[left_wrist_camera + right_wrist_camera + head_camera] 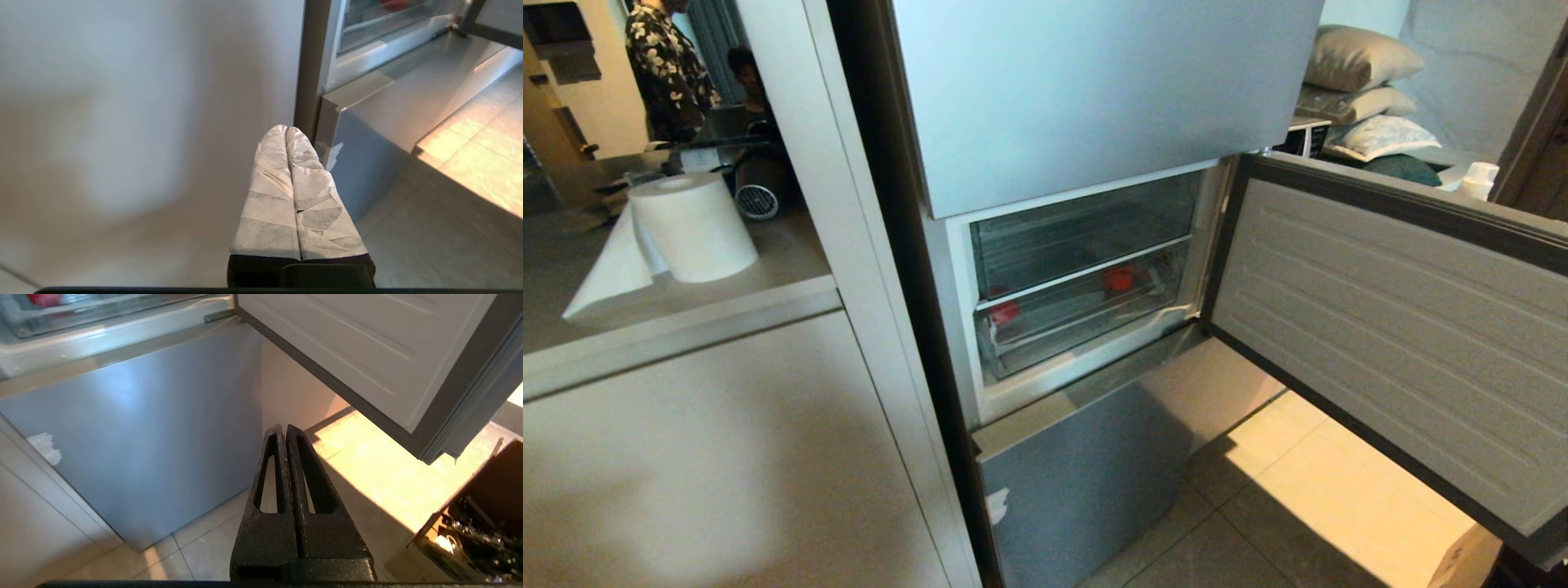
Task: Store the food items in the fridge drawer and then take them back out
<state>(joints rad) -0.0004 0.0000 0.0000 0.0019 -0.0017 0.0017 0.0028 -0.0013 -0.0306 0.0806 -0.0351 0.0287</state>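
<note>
The silver-blue fridge stands with its middle door swung open to the right. Inside, the fridge drawer (1078, 327) is a clear bin pushed in under a clear-fronted compartment. Two red food items show through its front, one at the left (1005, 312) and one further right (1119, 279). A red piece (394, 3) also shows at the edge of the left wrist view, and another (43, 299) in the right wrist view. My left gripper (286, 128), wrapped in white tape, is shut and empty low beside the fridge. My black right gripper (284, 426) is shut and empty above the floor. Neither arm shows in the head view.
The open fridge door (1388, 327) juts out on the right at drawer height. A white cabinet (727, 457) flanks the fridge on the left, with a paper towel roll (690, 224) on its counter. A person (666, 65) stands far back left. A dark box (482, 522) sits on the floor.
</note>
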